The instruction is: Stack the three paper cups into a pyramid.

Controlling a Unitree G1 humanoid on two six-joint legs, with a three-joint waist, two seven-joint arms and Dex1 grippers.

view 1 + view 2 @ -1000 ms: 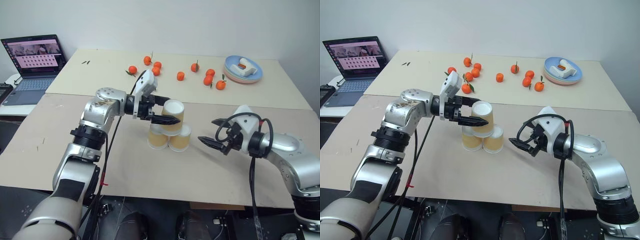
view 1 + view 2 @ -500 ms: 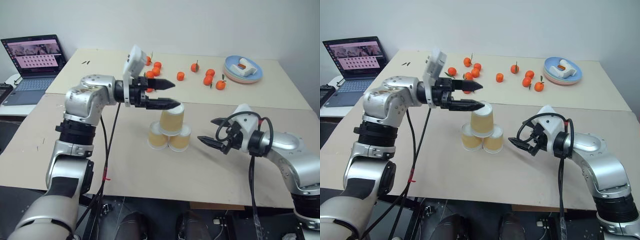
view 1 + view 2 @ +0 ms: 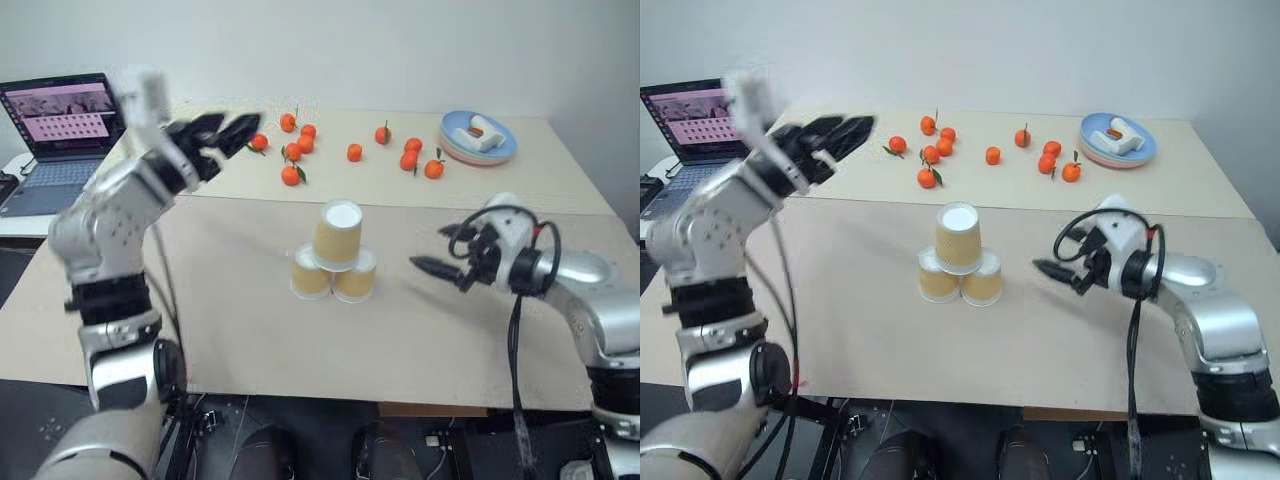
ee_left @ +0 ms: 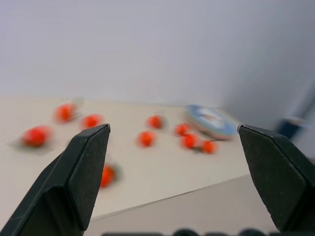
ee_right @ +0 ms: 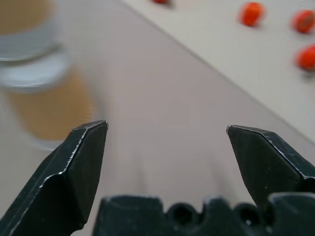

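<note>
Fingers: both pairs spread wide and empty; left gripper [image 3: 222, 130] raised near the laptop side, well apart from the cups; right gripper [image 3: 442, 252] low over the table, near the stack, touching nothing
Cups: three paper cups [image 3: 335, 255] mid-table, all upside down, white bases up
Pyramid: two base cups touching side by side, top cup [image 3: 338, 233] seated over the seam between them; looks complete, judged from how things stand
Handling: likely very light, thin-walled, easily crushed or tipped; smooth tapered sides apt to slip upward out of a squeeze
Hold: best taken across the tan mid-wall with gentle pressure, fingers on opposite sides, never by the rim alone
Risk: any brush from the nearby right fingers probably enough to topple the top cup
Table: pale board [image 3: 250, 330], bare around the stack
Tangerines: scattered on the far tabletop [image 3: 291, 175], well apart from the cups
Plate: blue, far right corner [image 3: 500, 150], small object on it
Laptop: open, far left [image 3: 60, 120]
</note>
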